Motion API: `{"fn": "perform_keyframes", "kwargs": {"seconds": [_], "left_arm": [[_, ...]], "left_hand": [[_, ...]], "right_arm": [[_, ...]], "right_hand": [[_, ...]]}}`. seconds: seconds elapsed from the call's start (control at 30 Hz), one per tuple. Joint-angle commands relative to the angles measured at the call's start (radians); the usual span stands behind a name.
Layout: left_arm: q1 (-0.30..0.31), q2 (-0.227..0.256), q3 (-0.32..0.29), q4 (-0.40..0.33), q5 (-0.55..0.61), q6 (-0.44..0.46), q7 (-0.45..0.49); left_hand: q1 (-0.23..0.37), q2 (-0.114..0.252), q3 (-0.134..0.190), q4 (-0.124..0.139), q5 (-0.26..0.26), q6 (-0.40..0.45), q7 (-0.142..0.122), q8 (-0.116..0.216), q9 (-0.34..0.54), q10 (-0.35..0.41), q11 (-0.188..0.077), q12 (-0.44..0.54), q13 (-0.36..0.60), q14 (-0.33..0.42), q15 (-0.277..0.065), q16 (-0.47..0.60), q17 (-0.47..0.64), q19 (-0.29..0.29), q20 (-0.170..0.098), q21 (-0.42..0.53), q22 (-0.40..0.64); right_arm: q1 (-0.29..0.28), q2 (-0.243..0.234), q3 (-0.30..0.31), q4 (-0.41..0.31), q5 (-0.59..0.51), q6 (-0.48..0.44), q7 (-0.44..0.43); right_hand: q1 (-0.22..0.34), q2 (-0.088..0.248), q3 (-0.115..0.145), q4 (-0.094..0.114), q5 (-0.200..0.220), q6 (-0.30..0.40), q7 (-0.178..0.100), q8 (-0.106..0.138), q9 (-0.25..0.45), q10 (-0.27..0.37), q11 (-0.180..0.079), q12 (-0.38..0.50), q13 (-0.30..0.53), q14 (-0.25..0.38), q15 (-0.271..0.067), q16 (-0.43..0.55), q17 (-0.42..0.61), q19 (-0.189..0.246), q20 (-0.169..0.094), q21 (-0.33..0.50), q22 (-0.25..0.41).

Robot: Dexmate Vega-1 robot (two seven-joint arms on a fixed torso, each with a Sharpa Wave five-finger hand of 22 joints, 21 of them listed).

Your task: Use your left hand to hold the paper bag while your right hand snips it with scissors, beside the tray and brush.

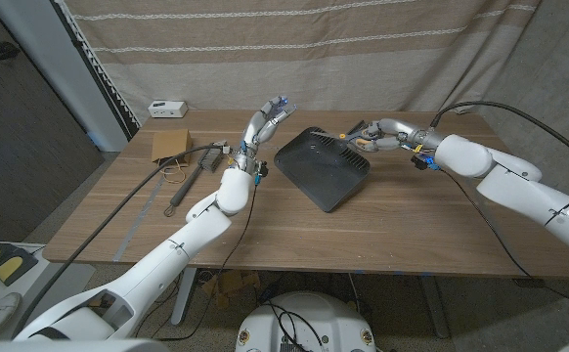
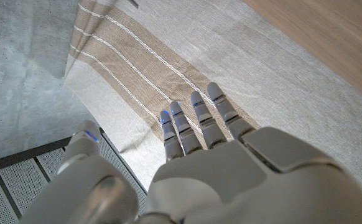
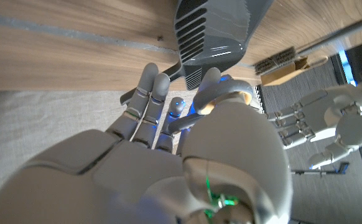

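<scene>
A wooden table (image 1: 392,230) seen from above, backed by a striped beige curtain (image 1: 294,54). The brown paper bag (image 1: 170,145) lies flat near the table's far left corner, its long axis running roughly away from the robot, well apart from both hands. Just beside it, nearer the robot, lies a long-handled brush (image 1: 189,172), its handle angled from near left to far right. At the table's middle sits a dark grey tray (image 1: 322,168), turned diamond-wise, with slotted vents at one corner; nothing can be seen inside it. A small white box (image 1: 168,108) sits at the far edge. The left hand (image 1: 264,121) is raised above the table left of the tray, fingers stretched out and apart, holding nothing. The right hand (image 1: 380,134) hovers at the tray's far right corner, fingers curled around the scissors
</scene>
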Motion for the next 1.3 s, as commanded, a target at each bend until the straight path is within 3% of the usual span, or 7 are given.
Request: {"fn": "perform_keyframes", "kwargs": {"seconds": [0.03,0.13,0.53,0.73,1.07,1.3], "left_arm": [[-0.005,-0.001,0.002,0.008,-0.008,-0.001,0.000],[-0.003,0.001,0.001,0.005,-0.010,0.000,-0.001],[0.002,0.005,-0.002,0.001,-0.016,-0.004,-0.003],[0.002,0.004,-0.003,0.004,-0.019,-0.008,-0.003],[-0.001,0.001,-0.003,0.015,-0.022,-0.015,-0.003],[-0.002,-0.003,-0.003,0.023,-0.025,-0.016,-0.001]], "left_hand": [[0.018,0.000,0.001,-0.001,0.005,0.013,0.000,0.005,-0.001,0.012,0.000,-0.005,0.003,0.007,-0.126,-0.003,0.003,0.009,-0.004,-0.003,0.001],[0.022,0.000,0.001,-0.001,0.006,0.014,-0.001,0.005,-0.001,0.012,0.001,-0.007,0.004,0.008,-0.127,-0.002,0.003,0.012,-0.004,-0.004,0.001],[0.032,0.001,0.002,0.001,0.009,0.016,0.001,0.006,-0.003,0.016,-0.003,-0.008,0.005,0.012,-0.129,0.000,0.003,0.017,-0.004,-0.007,0.001],[0.036,0.001,0.002,0.002,0.010,0.018,0.003,0.007,-0.003,0.017,-0.002,-0.010,0.006,0.013,-0.128,0.000,0.003,0.019,-0.004,-0.009,0.002],[0.043,0.001,0.001,0.003,0.012,0.019,0.003,0.007,-0.004,0.019,-0.001,-0.012,0.006,0.014,-0.131,0.000,0.004,0.021,-0.004,-0.013,0.002],[0.046,0.001,0.000,0.004,0.013,0.019,0.003,0.007,-0.004,0.019,-0.001,-0.013,0.007,0.015,-0.129,0.001,0.004,0.026,-0.007,-0.014,0.002]], "right_arm": [[0.046,0.078,0.026,0.184,0.434,0.073,0.219],[0.057,0.086,0.024,0.206,0.489,0.073,0.254],[0.075,0.092,0.011,0.231,0.583,0.057,0.303],[0.095,0.109,0.005,0.269,0.653,0.043,0.374],[0.091,0.138,0.021,0.298,0.749,0.012,0.404],[0.102,0.162,0.025,0.332,0.833,-0.037,0.476]], "right_hand": [[0.016,-0.003,0.006,-0.002,-0.010,-0.008,-0.005,0.146,0.032,0.131,-0.120,0.103,0.002,0.013,-0.174,0.011,-0.002,0.010,-0.044,0.009,-0.007],[0.020,0.000,0.011,-0.002,-0.018,-0.007,0.002,0.147,0.031,0.131,-0.119,0.103,0.002,0.016,-0.173,0.019,-0.002,0.030,-0.054,0.022,-0.013],[0.026,0.000,0.018,-0.004,-0.037,-0.004,0.009,0.149,0.026,0.136,-0.121,0.106,0.002,0.023,-0.173,0.038,-0.004,0.041,-0.058,0.040,-0.026],[0.025,-0.001,0.020,-0.002,-0.047,-0.011,0.012,0.155,0.038,0.140,-0.121,0.107,0.003,0.026,-0.172,0.049,-0.004,0.038,-0.058,0.047,-0.032],[0.018,0.001,0.022,0.003,-0.059,-0.024,0.011,0.156,0.042,0.140,-0.119,0.107,0.003,0.018,-0.171,0.058,-0.010,0.029,-0.058,0.055,-0.042],[0.009,0.002,0.024,0.009,-0.070,-0.047,0.002,0.151,0.044,0.120,-0.112,0.104,0.002,-0.012,-0.170,0.057,-0.024,0.001,-0.044,0.059,-0.056]]}}
